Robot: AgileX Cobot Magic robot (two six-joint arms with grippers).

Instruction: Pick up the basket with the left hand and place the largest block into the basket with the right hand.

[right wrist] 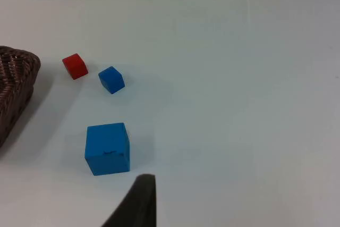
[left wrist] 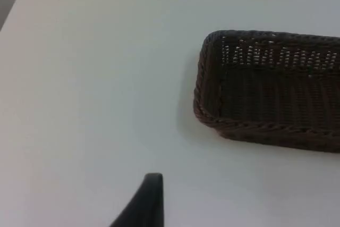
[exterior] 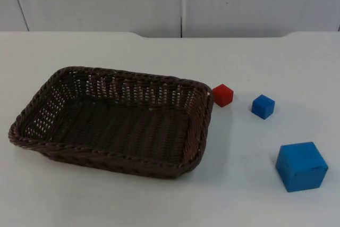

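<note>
The brown wicker basket [exterior: 114, 123] lies flat on the white tabletop [exterior: 159, 200], toward its left side, shallow and rectangular with a thick braided rim and open-weave walls that let light through. Nothing is in it. Just off its far right corner sits a small red cube [exterior: 222, 94], close to the rim but not touching. A small blue cube [exterior: 263, 106] stands a little further right. The large blue cube [exterior: 301, 166], plainly the biggest of the three, stands well apart from both, toward the near right corner of the tabletop. All three blocks look smooth, matte and hard-edged.

The left pincer [left wrist: 151, 198] hangs over bare tabletop beside the basket's short end, holding nothing. The right pincer [right wrist: 141, 198] hangs just short of the large blue cube, also holding nothing. With a single black fingertip visible on each, I cannot tell whether either pincer is spread or pressed together. By the look of things, neither step of the task has begun.

The likely trouble is at the basket. Its rim is thick and rounded, so a shallow bite may slip off the braid. Held by one short end, the long tray would probably sag or tilt, and a cube dropped inside could slide toward the low side. On the right, the cube's smooth faces call for a square grip, since a skewed approach could twist it or push it across the tabletop.
</note>
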